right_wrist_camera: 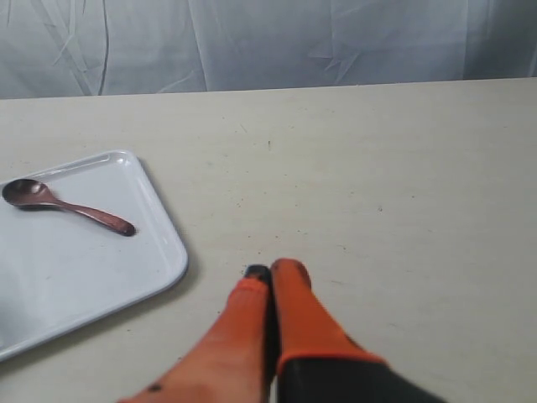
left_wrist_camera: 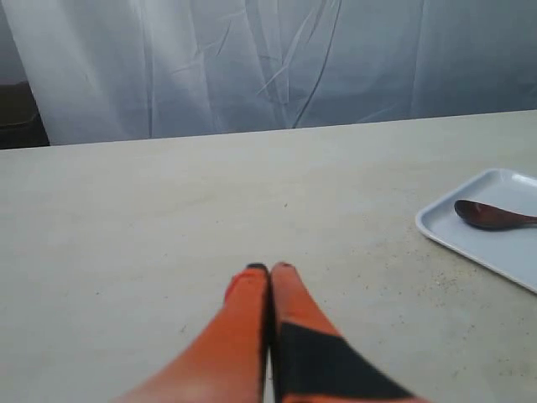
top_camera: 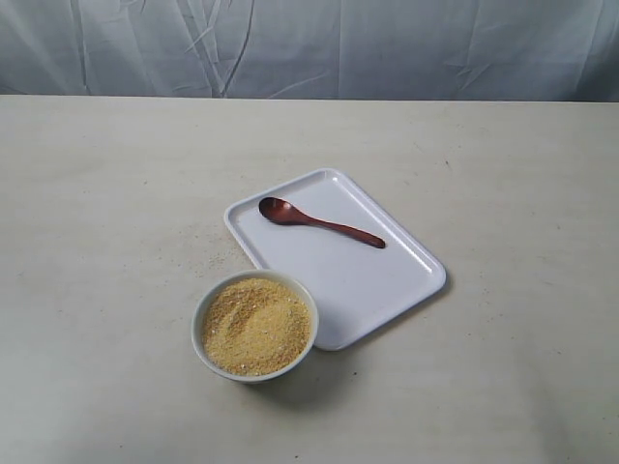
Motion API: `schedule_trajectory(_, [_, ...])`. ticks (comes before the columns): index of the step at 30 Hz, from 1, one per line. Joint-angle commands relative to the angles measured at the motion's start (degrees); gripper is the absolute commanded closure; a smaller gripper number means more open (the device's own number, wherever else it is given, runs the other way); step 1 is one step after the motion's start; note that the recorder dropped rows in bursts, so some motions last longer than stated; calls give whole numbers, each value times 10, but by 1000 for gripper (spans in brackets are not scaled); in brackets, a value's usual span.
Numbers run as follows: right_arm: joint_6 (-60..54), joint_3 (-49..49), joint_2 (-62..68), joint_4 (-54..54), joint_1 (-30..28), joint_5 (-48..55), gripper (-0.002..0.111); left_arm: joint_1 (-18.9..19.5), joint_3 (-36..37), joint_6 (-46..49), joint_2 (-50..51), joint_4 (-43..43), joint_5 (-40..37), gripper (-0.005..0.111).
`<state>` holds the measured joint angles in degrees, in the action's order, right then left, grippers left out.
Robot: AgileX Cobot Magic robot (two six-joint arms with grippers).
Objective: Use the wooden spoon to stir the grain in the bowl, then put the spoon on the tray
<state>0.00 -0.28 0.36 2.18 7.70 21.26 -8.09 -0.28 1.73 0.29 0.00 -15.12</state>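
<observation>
The white bowl (top_camera: 254,324) sits near the table's front, filled with golden grain (top_camera: 256,326), touching the tray's near-left edge. The white tray (top_camera: 377,285) lies behind and right of it. The dark wooden spoon (top_camera: 317,222) rests on the tray's far part, its oval end to the left; it also shows as the spoon (left_wrist_camera: 493,216) and the spoon (right_wrist_camera: 65,206). My left gripper (left_wrist_camera: 269,269) is shut and holds nothing, over bare table left of the tray (left_wrist_camera: 503,243). My right gripper (right_wrist_camera: 272,270) is shut and holds nothing, right of the tray (right_wrist_camera: 80,269). Neither arm appears in the exterior view.
A pale tabletop (top_camera: 116,213) stretches all round, with a few spilled grains (top_camera: 218,256) left of the tray. A wrinkled grey-white curtain (top_camera: 309,43) hangs behind the table's far edge.
</observation>
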Motion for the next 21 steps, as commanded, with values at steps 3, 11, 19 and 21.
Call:
schedule_trajectory(3, [0, 3, -4, -1, -3, -8, 108, 0, 3, 0, -3, -4, 6, 107])
schedule_trajectory(11, [0, 3, -4, -1, -3, -8, 108, 0, 3, 0, -3, -4, 6, 107])
schedule_trajectory(19, [0, 3, -4, -3, -3, -8, 108, 0, 3, 0, -3, 9, 6, 107])
schedule_trajectory(21, [0, 3, -4, -3, -3, -8, 108, 0, 3, 0, -3, 9, 6, 107])
